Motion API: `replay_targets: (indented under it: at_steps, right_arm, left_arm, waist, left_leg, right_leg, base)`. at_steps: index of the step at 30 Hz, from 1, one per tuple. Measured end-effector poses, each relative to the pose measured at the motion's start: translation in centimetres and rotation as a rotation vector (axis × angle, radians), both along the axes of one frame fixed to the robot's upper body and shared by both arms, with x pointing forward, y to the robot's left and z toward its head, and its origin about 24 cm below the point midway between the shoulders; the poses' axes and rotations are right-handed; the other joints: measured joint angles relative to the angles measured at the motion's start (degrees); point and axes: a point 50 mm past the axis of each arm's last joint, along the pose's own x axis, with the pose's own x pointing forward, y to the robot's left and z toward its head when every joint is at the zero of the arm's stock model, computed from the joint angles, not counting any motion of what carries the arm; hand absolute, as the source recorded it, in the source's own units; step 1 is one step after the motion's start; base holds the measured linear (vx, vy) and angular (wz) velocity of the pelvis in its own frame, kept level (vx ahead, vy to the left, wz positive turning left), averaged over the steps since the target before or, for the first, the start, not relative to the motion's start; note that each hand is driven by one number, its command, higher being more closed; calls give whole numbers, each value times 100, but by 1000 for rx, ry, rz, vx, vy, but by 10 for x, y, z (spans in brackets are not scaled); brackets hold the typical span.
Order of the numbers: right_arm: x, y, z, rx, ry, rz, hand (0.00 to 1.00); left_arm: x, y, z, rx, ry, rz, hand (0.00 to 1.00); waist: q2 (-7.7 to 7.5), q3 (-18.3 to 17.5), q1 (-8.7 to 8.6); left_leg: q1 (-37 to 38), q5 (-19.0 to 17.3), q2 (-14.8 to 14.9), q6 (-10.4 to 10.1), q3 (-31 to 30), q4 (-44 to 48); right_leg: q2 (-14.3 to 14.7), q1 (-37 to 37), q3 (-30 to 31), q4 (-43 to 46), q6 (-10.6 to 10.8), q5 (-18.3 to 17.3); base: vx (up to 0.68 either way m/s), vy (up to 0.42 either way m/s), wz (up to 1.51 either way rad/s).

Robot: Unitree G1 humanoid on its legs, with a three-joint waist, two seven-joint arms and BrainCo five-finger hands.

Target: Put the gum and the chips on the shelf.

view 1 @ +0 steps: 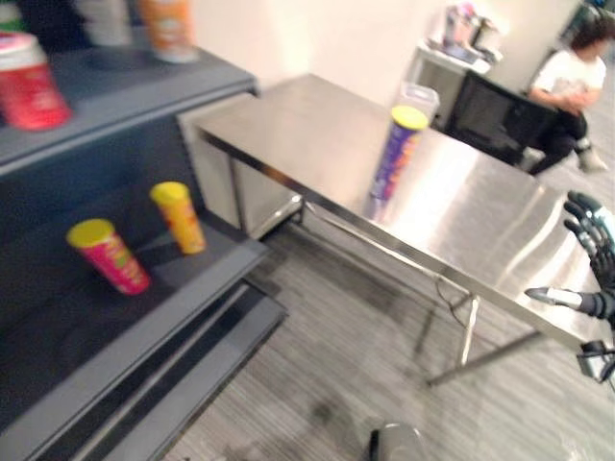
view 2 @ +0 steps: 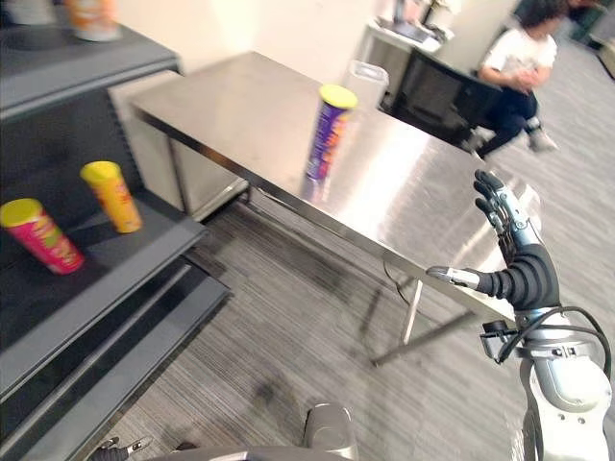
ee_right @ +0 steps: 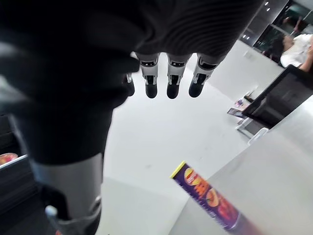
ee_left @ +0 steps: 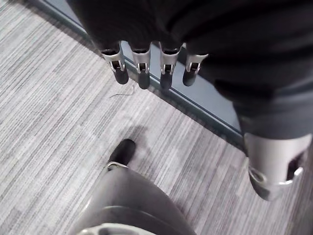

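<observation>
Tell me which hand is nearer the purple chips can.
Right. The right hand is raised, open, at the near edge of the table, apart from the purple chips can; the left hand hangs low over the floor beside the shelf.

The right hand is raised with its fingers straight and its thumb apart, holding nothing. Past it, a purple, yellow-lidded chips can stands on the steel table, well apart from the hand. A person in white sits beyond.
</observation>
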Motion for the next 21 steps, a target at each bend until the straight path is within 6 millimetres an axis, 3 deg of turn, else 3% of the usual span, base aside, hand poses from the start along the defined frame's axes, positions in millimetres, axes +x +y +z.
replay_targets:
  at_steps: [1, 2, 3, 4, 5, 8, 12, 13, 14, 15, 16, 17, 18, 21]
  right_arm:
    - [7, 7, 0, -5, 0, 35, 0]
    - [9, 10, -1, -4, 1, 53, 0]
    - [16, 19, -2, -3, 5, 98, 0]
    - [18, 21, -1, -4, 5, 112, 0]
    - [18, 20, -2, -5, 6, 110, 0]
    - [13, 11, -5, -11, 32, 69, 0]
    - [7, -3, 2, 22, -2, 15, 0]
    - [6, -4, 3, 35, -13, 9, 0]
    - [6, -4, 4, 49, -18, 11, 0]
    - [6, -4, 4, 59, -21, 11, 0]
    - [6, -4, 4, 59, -21, 11, 0]
    - [7, -4, 5, 60, -28, 7, 0]
    - [8, -4, 7, 63, -37, 5, 0]
    - [11, -3, 13, 69, -75, 10, 0]
  left_arm:
    - [6, -8, -2, -23, -15, -3, 0]
    - [10, -12, -3, -35, -24, -7, 0]
    - [23, -24, -5, -65, -67, -30, 0]
    - [29, -29, -5, -78, -86, -42, 0]
    - [31, -31, -5, -82, -89, -49, 0]
    - [42, -32, -3, -85, -110, -62, 0]
    - [47, -44, -6, -112, -138, -36, 0]
    - [45, -49, -7, -123, -144, -27, 0]
    - [42, -52, -8, -134, -151, -12, 0]
    - [36, -54, -10, -149, -154, 28, 0]
    - [32, -54, -10, -157, -157, 55, 0]
    - [26, -52, -10, -155, -173, 113, 0]
    - [21, -52, -11, -153, -167, 134, 0]
    - [-2, -51, -14, -145, -134, 199, 0]
  waist:
    - [191, 14, 143]
    - [269, -10, 152]
    - [382, -56, 161]
    - [389, -55, 186]
    - [394, -52, 170]
    - [399, -47, 104]
    - [509, 22, -15]
    - [518, 28, 27]
    - [555, 51, 63]
    - [608, 74, 148]
    - [622, 65, 189]
    - [591, 82, 225]
    - [605, 84, 308]
    - [633, 83, 477]
  left_leg:
    - [32, 152, 133, -112, 282, -44]
    - [53, 228, 167, -144, 399, -118]
    - [175, 368, 200, -197, 878, -249]
    - [287, 405, 226, -252, 1148, -271]
    - [323, 409, 258, -259, 1230, -256]
    - [236, 248, 780, -248, 1245, 445]
    - [282, 88, 1320, -265, 1238, 1000]
    - [314, 87, 1495, -256, 1135, 1275]
    - [264, 97, 1669, -239, 785, 1559]
    - [81, 203, 1820, -41, -49, 1932]
    - [-116, 284, 1824, 93, -628, 2114]
    - [-464, 22, 1545, -101, -1815, 2344]
    - [-622, -384, 1010, -367, -2724, 2234]
    - [-700, -670, 99, -373, -3574, 1290]
  right_leg:
    - [109, -30, -566, -347, 35, 25]
    - [162, -4, -791, -549, 41, 24]
    - [237, 32, -1433, -1003, 213, -88]
    - [340, 60, -1629, -1279, 300, -147]
    - [412, 103, -1618, -1424, 317, -159]
    - [782, 259, -1618, -1870, 512, -330]
    - [1023, 176, -1444, -1517, 358, -767]
    - [1055, 102, -1302, -1325, 305, -964]
    - [1126, 97, -1199, -1237, 262, -1058]
    - [1302, 121, -1024, -1211, 129, -1155]
    - [1364, 130, -924, -1231, 113, -1163]
    - [1398, 153, -767, -1293, 97, -1169]
    - [1389, 178, -569, -1324, 67, -1152]
    - [1409, 337, -261, -1443, 40, -1114]
  base:
    - [-39, -214, -161]
    - [-67, -276, -170]
    - [-79, -274, -149]
    - [-84, -285, -139]
    - [-74, -216, -82]
    - [-41, -221, -40]
    - [-43, -136, -26]
    - [-49, -114, -48]
    - [-52, -163, -78]
    - [-38, -160, -73]
    - [-33, -117, -76]
    - [-18, -35, -69]
    - [4, 9, -64]
    - [67, 49, -59]
